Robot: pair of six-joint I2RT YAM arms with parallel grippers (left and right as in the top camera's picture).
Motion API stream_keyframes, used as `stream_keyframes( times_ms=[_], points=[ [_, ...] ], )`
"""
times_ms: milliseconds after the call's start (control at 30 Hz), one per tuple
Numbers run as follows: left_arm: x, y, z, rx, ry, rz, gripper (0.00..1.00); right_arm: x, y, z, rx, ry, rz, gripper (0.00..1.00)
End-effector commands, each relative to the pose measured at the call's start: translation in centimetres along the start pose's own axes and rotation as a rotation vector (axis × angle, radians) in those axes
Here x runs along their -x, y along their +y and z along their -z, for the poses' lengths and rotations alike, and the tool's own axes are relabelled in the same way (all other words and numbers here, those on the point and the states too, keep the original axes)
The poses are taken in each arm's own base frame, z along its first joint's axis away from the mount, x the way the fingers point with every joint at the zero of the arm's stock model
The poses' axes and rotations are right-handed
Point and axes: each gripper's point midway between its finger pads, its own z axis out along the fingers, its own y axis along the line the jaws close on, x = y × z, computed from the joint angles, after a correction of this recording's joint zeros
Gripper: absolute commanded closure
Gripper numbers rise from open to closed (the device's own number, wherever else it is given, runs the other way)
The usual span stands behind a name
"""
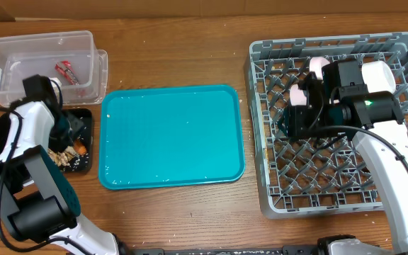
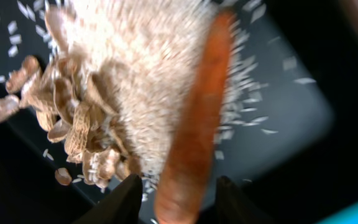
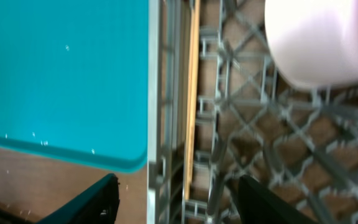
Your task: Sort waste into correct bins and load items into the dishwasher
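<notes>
Left claw (image 2: 179, 184), jaws parted astride the carrot (image 2: 194, 106) lying on rice (image 2: 148, 56) in the black tray (image 2: 291, 112), seemed at the release step, so a straight lift clear was needed next.

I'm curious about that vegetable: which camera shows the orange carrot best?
The left wrist view: the carrot runs down the frame, slightly blurred, lying across rice beside peanut shells in the black tray. Overhead shows it only as a tiny orange speck in that tray. The right wrist view misses it entirely.

carrot (image 2: 197, 112) blurred, pinkish bowl (image 3: 319, 40) cut off
</notes>
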Motion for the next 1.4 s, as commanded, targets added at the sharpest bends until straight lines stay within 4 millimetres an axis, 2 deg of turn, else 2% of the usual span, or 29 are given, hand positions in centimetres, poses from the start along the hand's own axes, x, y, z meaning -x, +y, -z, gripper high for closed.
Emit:
stream_keyframes(
  times_ms=[0, 100, 167, 233, 300, 400, 467, 633, 767, 900, 1033, 1100, 1300, 1367],
  points=[
    [2.3, -3.2, 5.5, -0.161, -0.081, -0.043, 0.54, 2.2, 0.4, 0.2, 0.012, -0.088, 0.024, 0.32],
    [1.9, -6.1, 8.5, -0.284, -0.103, -0.137, 0.44, 4.8, 2.2, 0.7, 0.101, -0.195, 0.043, 0.26],
    [0.8, -8.3, 10.3, -0.354, -0.112, -0.235, 0.37, 6.4, 3.7, 1.3, 0.180, -0.257, 0.080, 0.24],
    [-1.1, -9.6, 11.3, -0.368, -0.099, -0.326, 0.33, 7.3, 4.6, 1.7, 0.221, -0.299, 0.104, 0.20],
    [-3.9, -10.2, 11.7, -0.351, -0.050, -0.439, 0.30, 7.5, 4.6, 1.7, 0.219, -0.304, 0.109, 0.18],
    [-8.6, -9.9, 11.5, -0.293, 0.070, -0.594, 0.23, 5.9, 3.7, 0.6, 0.190, -0.223, 0.083, 0.14],
    [-11.6, -9.2, 11.6, -0.244, 0.162, -0.650, 0.20, 4.0, 2.1, -0.8, 0.114, -0.124, 0.052, 0.11],
    [-16.8, -6.8, 12.6, -0.136, 0.340, -0.727, 0.16, -1.2, -0.9, -2.7, -0.020, 0.132, -0.041, 0.00],
    [-18.3, -5.2, 13.3, -0.087, 0.407, -0.740, 0.11, -2.6, -1.7, -2.1, -0.074, 0.179, -0.080, 0.00],
    [-19.2, -4.2, 14.1, -0.097, 0.364, -0.745, 0.09, -2.6, -2.7, -0.4, -0.152, 0.107, -0.118, 0.00],
    [-18.8, -3.2, 14.9, -0.130, 0.122, -0.701, 0.00, -2.0, -2.6, 1.9, -0.159, -0.080, -0.085, 0.00],
    [-18.8, -2.9, 15.7, -0.181, -0.016, -0.686, 0.00, -2.1, -2.3, 3.0, -0.142, -0.182, -0.058, 0.00],
    [-19.8, -2.5, 18.8, -0.427, -0.381, -0.719, 0.00, -3.8, -2.2, 6.0, -0.113, -0.536, 0.021, 0.00],
    [-19.5, -2.4, 19.9, -0.494, -0.460, -0.693, 0.00, -4.4, -2.2, 6.7, -0.109, -0.585, 0.029, 0.00]
  ],
)
